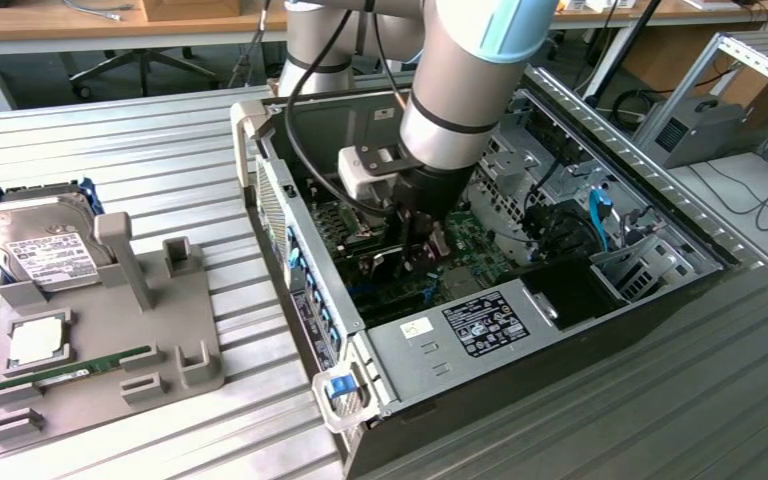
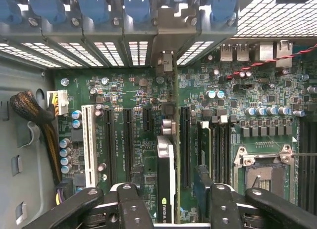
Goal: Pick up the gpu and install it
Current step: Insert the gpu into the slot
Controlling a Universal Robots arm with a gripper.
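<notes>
Black and thin, the gpu [image 2: 166, 189] stands on edge on the motherboard [image 2: 124, 90] inside the open computer case [image 1: 297, 250]. In the wrist view we see it from above. It lies along one of the long black expansion slots, with a white slot [image 2: 89, 144] a few rows to one side and the processor socket [image 2: 265, 169] to the other. Its far end points at the rear wall of the case, where a row of blue latches [image 2: 94, 6] sits above the vented slot covers. We cannot tell whether the card is pressed fully home.

The gripper [image 2: 168, 175] is over the card with its jaws wide, one black finger on each side of it. A gap shows between each finger and the card, so nothing is held.

In the exterior view the arm reaches straight down into the case, and the gripper [image 1: 424, 245] is low among the boards.

The case lies on its side on a ribbed metal bench [image 1: 117, 150]. Well apart from it, toward the exterior view's left, we see a grey fixture [image 1: 157, 340]. This carries a hard drive [image 1: 44, 245] propped up at an angle, a square processor chip [image 1: 37, 340] and a small green RAM stick [image 1: 71, 372].
</notes>
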